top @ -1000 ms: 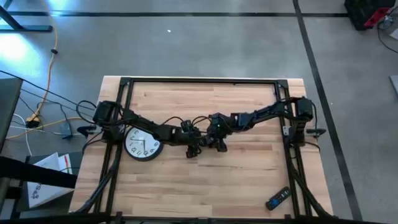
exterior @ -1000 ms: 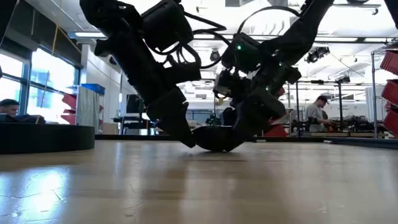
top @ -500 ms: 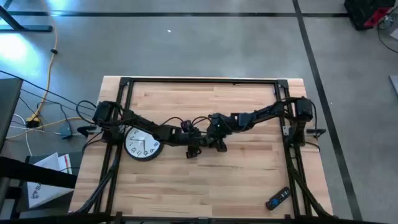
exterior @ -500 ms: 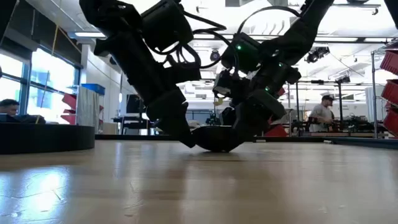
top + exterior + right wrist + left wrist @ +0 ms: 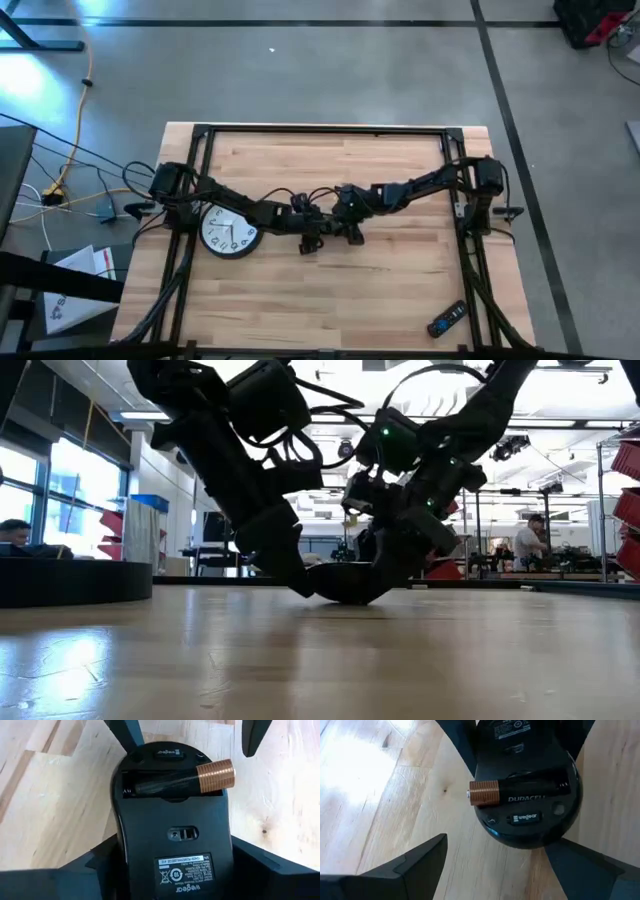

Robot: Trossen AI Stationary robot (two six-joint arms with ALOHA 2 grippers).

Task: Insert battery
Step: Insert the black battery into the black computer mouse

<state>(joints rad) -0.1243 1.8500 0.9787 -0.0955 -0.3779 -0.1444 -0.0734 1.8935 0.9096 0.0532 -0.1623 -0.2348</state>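
Battery (image 5: 519, 792) lies crosswise in the upturned mouse (image 5: 172, 845), copper end overhanging; right end effector (image 5: 175, 885) clamps the mouse, left end effector (image 5: 490, 865) spread, directly before it.

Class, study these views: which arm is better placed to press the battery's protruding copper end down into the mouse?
Left arm: its jaws stand open and empty, facing the battery. The right arm's jaws clamp the mouse, steadying it.

Grey concrete floor (image 5: 330, 70) with dark tape lines; bright windows (image 5: 75, 490), ceiling lights, red bins (image 5: 625, 480), a distant person (image 5: 527, 545).
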